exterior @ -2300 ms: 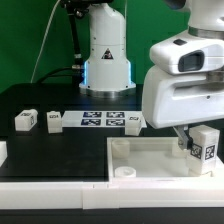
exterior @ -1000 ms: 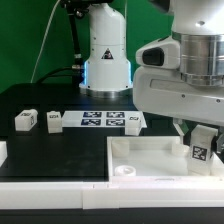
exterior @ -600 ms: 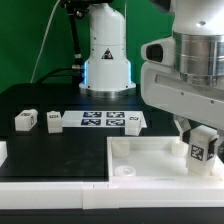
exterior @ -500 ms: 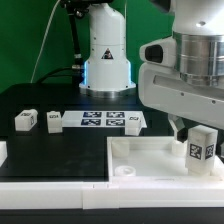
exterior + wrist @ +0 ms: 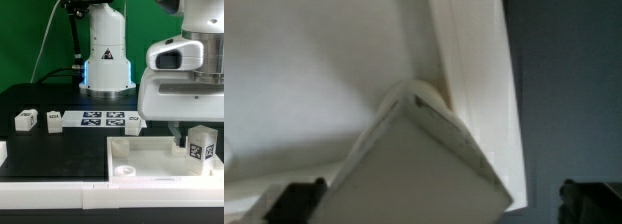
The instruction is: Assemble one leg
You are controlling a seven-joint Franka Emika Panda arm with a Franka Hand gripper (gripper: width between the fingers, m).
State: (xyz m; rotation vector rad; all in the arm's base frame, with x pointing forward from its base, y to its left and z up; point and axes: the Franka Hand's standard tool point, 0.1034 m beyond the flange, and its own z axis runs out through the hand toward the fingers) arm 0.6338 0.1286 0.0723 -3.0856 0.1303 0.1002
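My gripper is open around a leg, a small white post with a black-and-white tag on its side. The leg stands upright at the far corner of the big white tabletop, on the exterior view's right. In the wrist view the leg fills the middle, between my two dark fingertips, and its far end sits against the tabletop's rim. My gripper is at the bottom edge of that view. I cannot tell whether the leg touches the tabletop's floor.
Two loose legs lie on the black table at the exterior view's left. A third lies by the marker board. A round boss sits in the tabletop's near corner. The robot base stands behind.
My wrist has turned above the corner. The leg stays at the same corner of the tabletop, shifted only slightly. The loose legs have not moved.
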